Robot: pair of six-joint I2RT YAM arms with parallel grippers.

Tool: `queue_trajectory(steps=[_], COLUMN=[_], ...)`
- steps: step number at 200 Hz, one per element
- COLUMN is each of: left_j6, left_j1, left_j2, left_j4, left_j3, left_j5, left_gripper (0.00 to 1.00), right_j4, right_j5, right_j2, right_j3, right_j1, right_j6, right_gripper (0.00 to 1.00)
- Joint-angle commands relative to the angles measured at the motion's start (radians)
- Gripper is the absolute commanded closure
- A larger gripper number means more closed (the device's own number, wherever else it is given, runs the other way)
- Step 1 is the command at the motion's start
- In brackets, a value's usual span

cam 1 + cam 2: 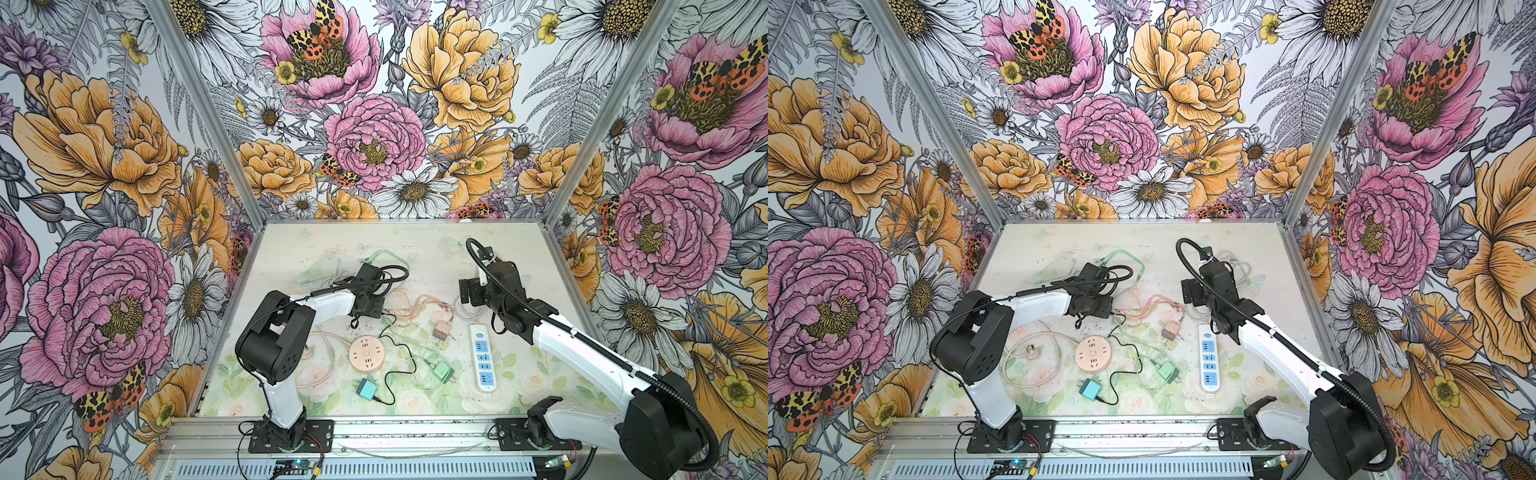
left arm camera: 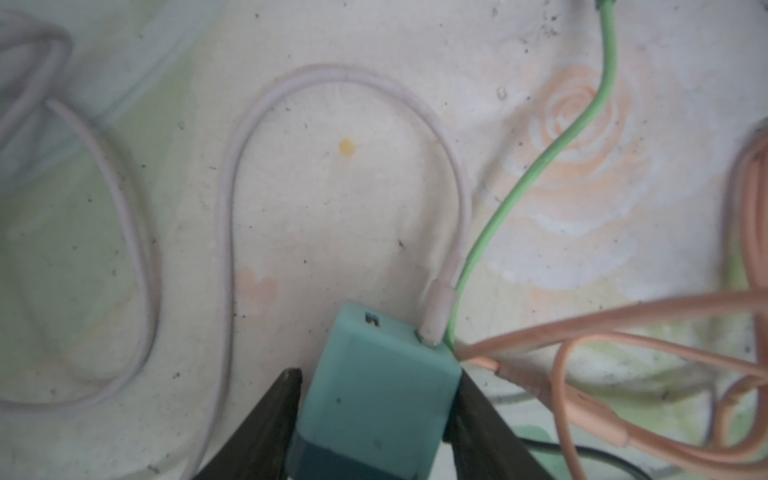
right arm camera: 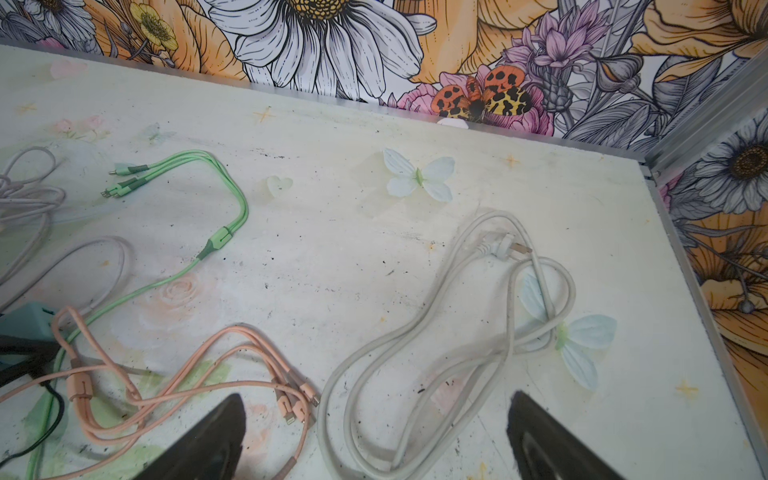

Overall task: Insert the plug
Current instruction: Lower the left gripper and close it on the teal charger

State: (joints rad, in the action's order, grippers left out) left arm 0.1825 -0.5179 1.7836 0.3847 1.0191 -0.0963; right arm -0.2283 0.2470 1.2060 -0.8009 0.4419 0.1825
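One step looks nearly done: the left gripper (image 2: 376,374) is closing on the teal plug (image 2: 370,415) by its sides, among loose cables on the tabletop (image 2: 332,208); the right gripper (image 3: 376,397) gapes empty; carrying the plug to the strip (image 1: 483,357), well apart, and seating it remains.

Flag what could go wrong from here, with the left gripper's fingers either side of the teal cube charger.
The peach cable bundle and green cable lie against the teal cube charger between the left gripper jaws; lifting may drag them. Its plugged-in pale lilac cable could tug it askew. Its prongs are hidden, so alignment is unverified.
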Motion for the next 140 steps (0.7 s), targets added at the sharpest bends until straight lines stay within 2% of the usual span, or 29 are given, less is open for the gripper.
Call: queue_trajectory(steps=[1,35,113,125,140], left_j6=[-0.006,0.005,0.003,-0.005,-0.026], left_j1=[0.006,0.045,0.063,0.068,0.070], left_j2=[-0.025,-0.078,-0.107,-0.125,-0.141], left_j4=[-0.015,-0.027,-0.075,-0.095,-0.097], left_j3=[-0.019,-0.079,-0.103,-0.117,-0.117], left_j5=[-0.023,0.007,0.043,0.064,0.084], left_gripper=[0.41,0.40,0.51,0.50,0.45], right_j4=[0.003,0.003,0.000,0.001,0.001], right_j5=[0.011,0.011,-0.012,-0.020,-0.031], right_j2=[-0.017,-0.023,-0.011,-0.013,-0.012], right_j3=[0.012,0.014,0.000,-0.003,-0.011], right_j1=[0.007,0.009,0.013,0.014,0.015], right_j6=[-0.009,-0.008,0.018,0.018,0.018], right_gripper=[0.01,0.01,0.01,0.01,0.01])
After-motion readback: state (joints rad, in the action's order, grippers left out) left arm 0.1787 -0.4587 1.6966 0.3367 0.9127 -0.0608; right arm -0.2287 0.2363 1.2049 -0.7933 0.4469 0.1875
